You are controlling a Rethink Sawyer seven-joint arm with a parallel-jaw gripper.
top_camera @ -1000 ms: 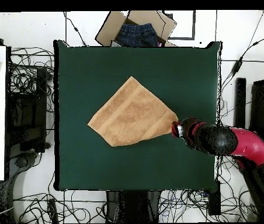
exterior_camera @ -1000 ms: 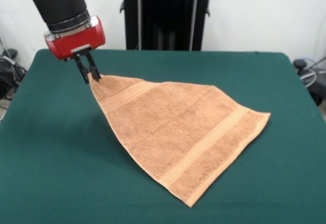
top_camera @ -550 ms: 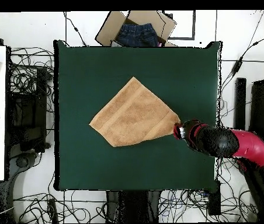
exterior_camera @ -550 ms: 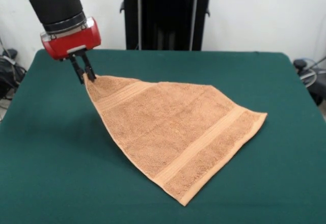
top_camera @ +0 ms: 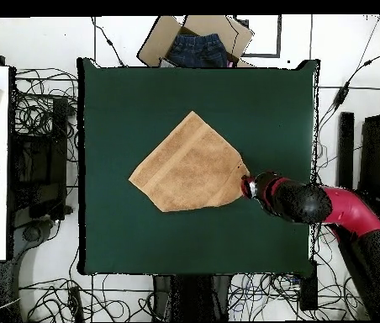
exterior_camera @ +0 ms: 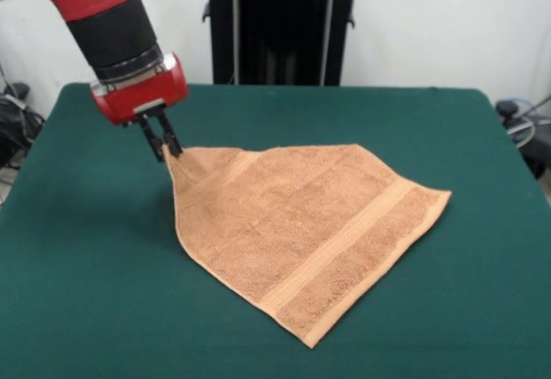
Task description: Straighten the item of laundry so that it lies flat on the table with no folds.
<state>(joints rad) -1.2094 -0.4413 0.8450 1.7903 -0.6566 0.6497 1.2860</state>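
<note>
gripper [exterior_camera: 164,150]: closed on one corner of the towel, pinching it a hand's width above the counter; front view shows the two dark fingers clamped on the cloth, overhead view [top_camera: 245,186] hides them under the red wrist
towel [exterior_camera: 301,224]: orange-tan terry, lies mostly flat on the counter, held corner lifted and puckered; in the overhead view [top_camera: 190,166] sits about mid-counter
towel shape: front view shows a kite-like outline with one point toward the camera; overhead view shows a skewed four-sided patch, edge near the gripper crumpled
stripes: one woven band clear in front view along the right-hand edge, a second band near the held corner; faint in the overhead view
counter [exterior_camera: 448,310]: dark green top, much larger than the towel; overhead view [top_camera: 126,101] shows all four edges
arm [top_camera: 328,206]: red and black, enters from the right in the overhead view
only overhead: cardboard box [top_camera: 195,38] with blue cloth beyond the counter's top edge, cables [top_camera: 42,118] on the floor all round
both views: black stand [exterior_camera: 280,26] behind the counter
</note>
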